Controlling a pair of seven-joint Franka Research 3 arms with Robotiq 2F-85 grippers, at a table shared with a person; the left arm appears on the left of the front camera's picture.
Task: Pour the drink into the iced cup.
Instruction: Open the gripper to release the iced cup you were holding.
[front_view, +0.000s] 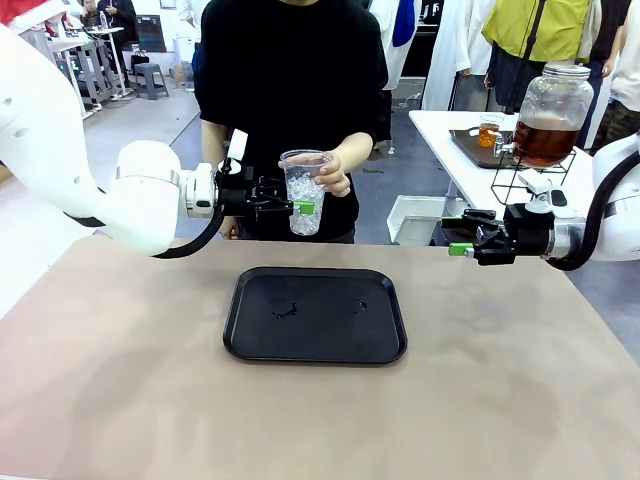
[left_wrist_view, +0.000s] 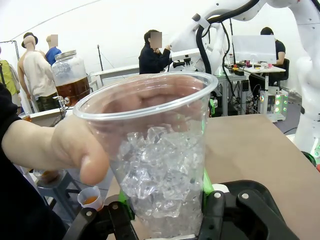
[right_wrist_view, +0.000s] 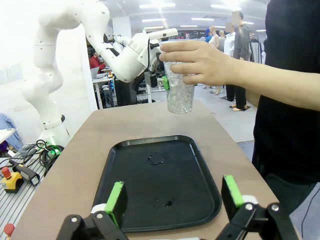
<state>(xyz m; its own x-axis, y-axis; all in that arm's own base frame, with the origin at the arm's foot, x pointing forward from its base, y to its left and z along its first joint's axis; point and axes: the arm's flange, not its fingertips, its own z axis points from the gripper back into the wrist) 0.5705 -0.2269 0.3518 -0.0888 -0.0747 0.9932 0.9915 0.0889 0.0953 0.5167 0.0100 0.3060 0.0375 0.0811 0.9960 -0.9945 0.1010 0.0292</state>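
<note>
Iced cup clamped between left gripper jaws; person's hand holds its top. Right gripper jaws spread, empty; drink in jar well behind them. Risk: squeeze buckles thin cup, spilling ice.

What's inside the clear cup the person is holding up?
Crushed ice fills the cup to roughly two thirds; no drink shows among it. The left gripper, shut on the cup's lower part, and the person's hand cover parts of its side.
</note>
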